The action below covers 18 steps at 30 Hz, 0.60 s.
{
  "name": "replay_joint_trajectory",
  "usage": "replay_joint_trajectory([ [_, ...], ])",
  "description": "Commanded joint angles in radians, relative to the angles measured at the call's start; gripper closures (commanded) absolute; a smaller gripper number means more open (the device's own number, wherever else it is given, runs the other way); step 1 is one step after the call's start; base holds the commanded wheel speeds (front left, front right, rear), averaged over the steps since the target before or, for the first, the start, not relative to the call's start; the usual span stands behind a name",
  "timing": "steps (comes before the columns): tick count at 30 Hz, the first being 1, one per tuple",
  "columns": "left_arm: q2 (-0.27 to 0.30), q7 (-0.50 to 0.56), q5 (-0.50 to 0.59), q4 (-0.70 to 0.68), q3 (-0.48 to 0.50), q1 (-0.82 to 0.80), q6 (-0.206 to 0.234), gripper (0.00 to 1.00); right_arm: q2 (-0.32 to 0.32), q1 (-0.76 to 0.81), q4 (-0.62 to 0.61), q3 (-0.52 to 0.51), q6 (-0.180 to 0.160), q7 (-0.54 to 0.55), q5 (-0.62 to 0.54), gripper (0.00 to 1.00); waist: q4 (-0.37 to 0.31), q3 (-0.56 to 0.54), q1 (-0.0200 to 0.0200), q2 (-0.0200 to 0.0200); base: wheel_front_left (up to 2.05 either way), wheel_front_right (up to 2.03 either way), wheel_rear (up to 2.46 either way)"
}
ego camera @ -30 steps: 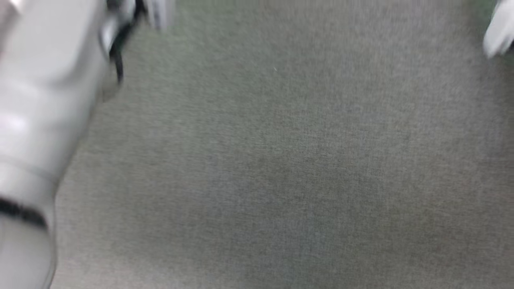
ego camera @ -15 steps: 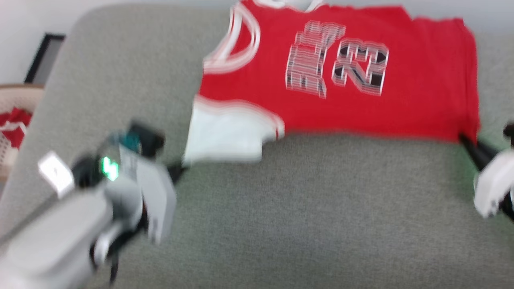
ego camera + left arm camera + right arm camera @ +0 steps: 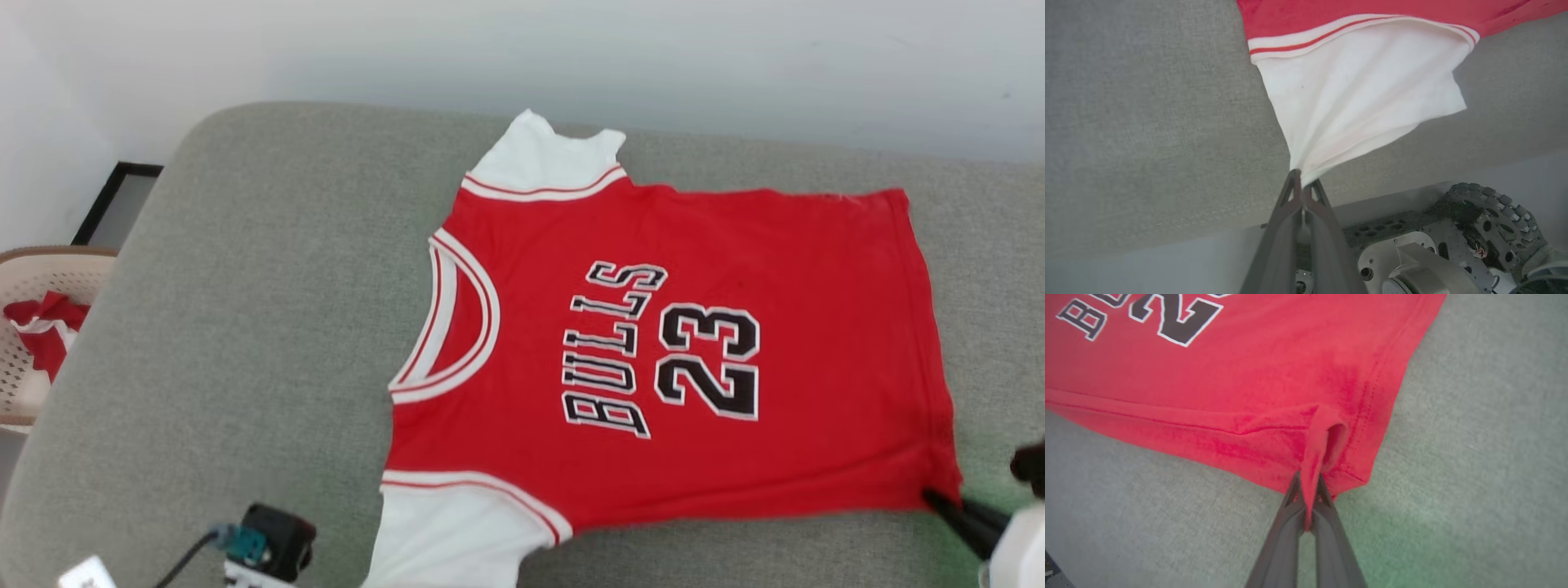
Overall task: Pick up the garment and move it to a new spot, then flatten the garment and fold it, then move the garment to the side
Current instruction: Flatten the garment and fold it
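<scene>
Left fingers (image 3: pixel 1284 228) clamped on white sleeve (image 3: pixel 1355 94) tip, right fingers (image 3: pixel 1286 539) on red hem corner (image 3: pixel 1323 457); garment (image 3: pixel 694 359) spread flat on grey cushion (image 3: pixel 245 327). Risk: thin pinches slipped by uneven pull, cloth bunched near cushion edge.

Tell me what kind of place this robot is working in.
Probably a home-like room set up for laundry: a grey upholstered cushion against a white wall, a beige perforated basket beside it, and a red garment spread flat.
</scene>
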Motion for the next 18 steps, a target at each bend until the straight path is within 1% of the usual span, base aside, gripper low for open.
replay_joint_trajectory([
  [1,0.013,-0.006,-0.007,-0.012,0.002,0.019,0.018,1.00,-0.013,0.036,-0.013,-0.015,-0.001,0.009,0.015,1.00,-0.001,0.000,0.0000,0.0000,0.00,0.00,0.00],
  [5,0.032,-0.007,-0.004,-0.051,-0.003,0.039,0.047,1.00,-0.012,0.114,-0.070,-0.063,-0.001,0.022,0.007,1.00,-0.013,0.009,0.0000,0.0000,0.00,0.00,0.00],
  [6,0.032,-0.007,-0.004,-0.051,-0.003,0.039,0.047,1.00,-0.012,0.114,-0.070,-0.063,-0.001,0.022,0.007,1.00,-0.013,0.009,0.0000,0.0000,0.00,0.00,0.00],
  [11,0.065,0.008,0.027,-0.079,0.018,-0.013,0.059,1.00,0.021,0.143,-0.130,-0.137,-0.001,0.054,-0.024,1.00,-0.046,0.028,0.0000,0.0000,0.00,0.00,0.00],
  [15,0.102,0.045,0.079,-0.088,0.041,-0.095,0.037,1.00,0.056,0.112,-0.177,-0.195,-0.001,0.092,-0.054,1.00,-0.076,0.049,0.0000,0.0000,0.00,0.00,0.00],
  [18,0.121,0.081,0.117,-0.077,0.062,-0.174,0.006,1.00,0.079,0.077,-0.210,-0.227,-0.001,0.124,-0.077,1.00,-0.098,0.067,0.0000,0.0000,0.00,0.00,0.00],
])
